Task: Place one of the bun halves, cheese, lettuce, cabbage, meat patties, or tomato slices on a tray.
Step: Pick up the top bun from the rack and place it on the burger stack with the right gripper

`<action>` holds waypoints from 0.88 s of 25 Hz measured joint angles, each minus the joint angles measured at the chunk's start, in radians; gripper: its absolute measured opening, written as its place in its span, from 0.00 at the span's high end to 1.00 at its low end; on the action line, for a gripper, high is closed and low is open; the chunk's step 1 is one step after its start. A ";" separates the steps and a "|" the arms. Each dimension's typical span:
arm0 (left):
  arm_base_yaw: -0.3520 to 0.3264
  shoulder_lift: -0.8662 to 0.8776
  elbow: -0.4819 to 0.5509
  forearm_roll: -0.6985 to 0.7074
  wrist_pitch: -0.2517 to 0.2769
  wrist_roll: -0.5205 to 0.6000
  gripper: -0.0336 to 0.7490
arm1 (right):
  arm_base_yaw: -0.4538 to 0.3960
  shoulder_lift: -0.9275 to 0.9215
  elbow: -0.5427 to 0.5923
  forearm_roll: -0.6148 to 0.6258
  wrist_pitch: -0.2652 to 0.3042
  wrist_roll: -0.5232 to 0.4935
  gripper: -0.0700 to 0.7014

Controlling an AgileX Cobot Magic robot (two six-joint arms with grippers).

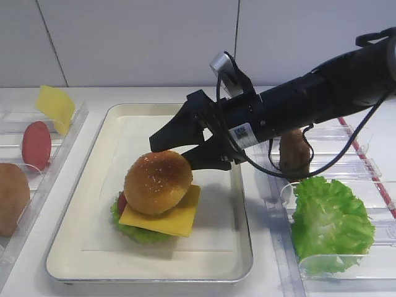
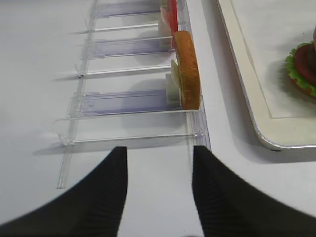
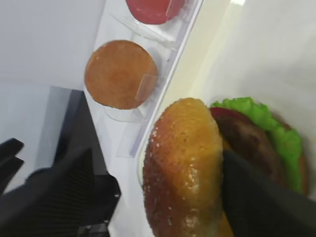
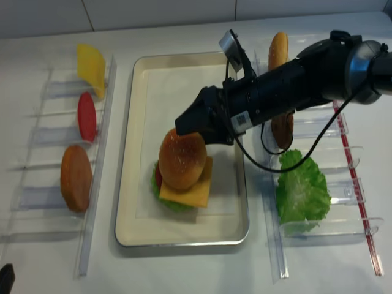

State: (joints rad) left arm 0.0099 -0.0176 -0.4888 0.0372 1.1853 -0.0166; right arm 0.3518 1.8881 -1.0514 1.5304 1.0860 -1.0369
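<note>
On the far left, clear slotted racks (image 1: 37,179) on the white desk (image 1: 266,185) hold a yellow cheese slice (image 1: 55,106), a red tomato slice (image 1: 36,145) and a brown bun half (image 1: 11,197), all standing on edge and well to the left of the right arm's jaws. The left gripper (image 2: 159,197) hovers low over the desk at the near end of that rack, its jaws spread apart with nothing between them; the upright bun half sits ahead of them, slightly to their right. In the middle lies the cream tray (image 1: 86,247), carrying a stack: a bun half at the bottom, frilly lettuce on it, a red slice showing at its left edge, a cheese square (image 1: 167,216) and a domed, seeded top bun (image 1: 158,182) tilted on top. In the right wrist view a dark patty (image 3: 249,143) shows under that bun. The right gripper (image 1: 179,148) reaches across from the right, its jaws spread wide; the top bun sits just at their tips, resting on the stack. In the right wrist view the bun lies between the two fingers, one dark finger (image 3: 256,202) close against its side; whether it touches cannot be told. To the right of the jaws, behind the arm, another patty (image 1: 294,151) stands in a clear rack, and nearer the front a loose lettuce leaf (image 1: 331,226) lies in that rack.
</note>
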 joint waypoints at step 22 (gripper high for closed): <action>0.000 0.000 0.000 0.000 0.000 0.000 0.54 | 0.002 0.000 -0.088 -0.207 -0.021 0.063 0.18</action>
State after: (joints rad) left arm 0.0099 -0.0176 -0.4888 0.0372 1.1853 -0.0166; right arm 0.3536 1.8881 -1.1393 1.3232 1.0654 -0.9735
